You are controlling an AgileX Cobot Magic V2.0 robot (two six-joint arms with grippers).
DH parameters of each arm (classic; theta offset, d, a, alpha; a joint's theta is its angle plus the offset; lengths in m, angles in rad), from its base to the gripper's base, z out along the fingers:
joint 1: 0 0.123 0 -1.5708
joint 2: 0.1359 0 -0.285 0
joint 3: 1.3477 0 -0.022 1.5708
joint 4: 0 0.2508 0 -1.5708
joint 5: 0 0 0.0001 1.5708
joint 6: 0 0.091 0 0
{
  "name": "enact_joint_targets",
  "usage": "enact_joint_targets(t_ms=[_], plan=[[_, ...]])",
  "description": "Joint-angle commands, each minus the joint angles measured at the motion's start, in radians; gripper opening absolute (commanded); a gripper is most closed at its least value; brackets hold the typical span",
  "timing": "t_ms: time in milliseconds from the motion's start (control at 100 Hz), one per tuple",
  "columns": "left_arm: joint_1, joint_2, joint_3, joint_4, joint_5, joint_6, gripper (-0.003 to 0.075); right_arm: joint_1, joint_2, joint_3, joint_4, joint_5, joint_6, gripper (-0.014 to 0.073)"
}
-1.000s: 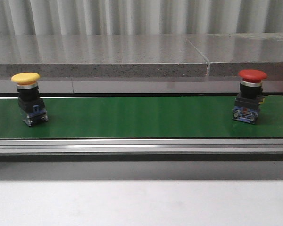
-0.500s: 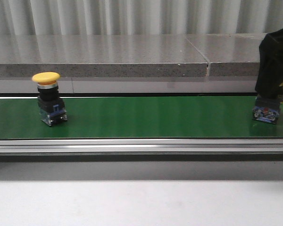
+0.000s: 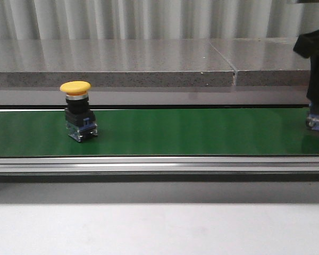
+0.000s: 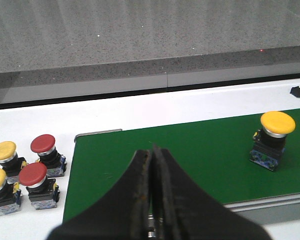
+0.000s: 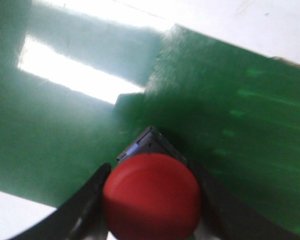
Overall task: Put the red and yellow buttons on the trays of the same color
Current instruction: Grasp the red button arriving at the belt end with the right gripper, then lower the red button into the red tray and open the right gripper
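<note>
At the front view's right edge, on the green belt (image 3: pixel 202 133), the right gripper (image 5: pixel 150 220) clasped the red button (image 5: pixel 151 197) beneath its smooth, slippery-looking cap, a light, rigid part best held by its blocky body.

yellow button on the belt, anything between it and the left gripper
Nothing visible. In the left wrist view only bare green belt lies between the shut left gripper and the yellow button. The four spare buttons sit off the belt on the other side, out of the way.
</note>
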Motion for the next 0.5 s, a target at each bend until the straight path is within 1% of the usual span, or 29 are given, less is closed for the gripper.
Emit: enact_joint_targets(t_ms=[0, 130, 280, 380, 490], plan=[[-0.006, 0.006, -0.027, -0.01, -0.083, -0.001, -0.002, -0.057, -0.033, -0.093, -0.002, -0.005, -0.003, 0.0071], [-0.006, 0.006, -0.027, -0.01, -0.083, -0.001, -0.002, -0.176, -0.019, -0.185, -0.002, -0.004, -0.003, 0.0071], [-0.006, 0.006, -0.027, -0.01, -0.083, -0.001, -0.002, -0.311, 0.058, -0.318, -0.002, -0.009, -0.005, 0.0071], [-0.006, 0.006, -0.027, -0.01, -0.083, -0.001, -0.002, -0.356, 0.139, -0.396, -0.002, -0.017, -0.008, 0.0071], [-0.006, 0.006, -0.027, -0.01, -0.083, -0.001, -0.002, -0.378, 0.238, -0.493, -0.002, -0.02, -0.008, 0.0071]])
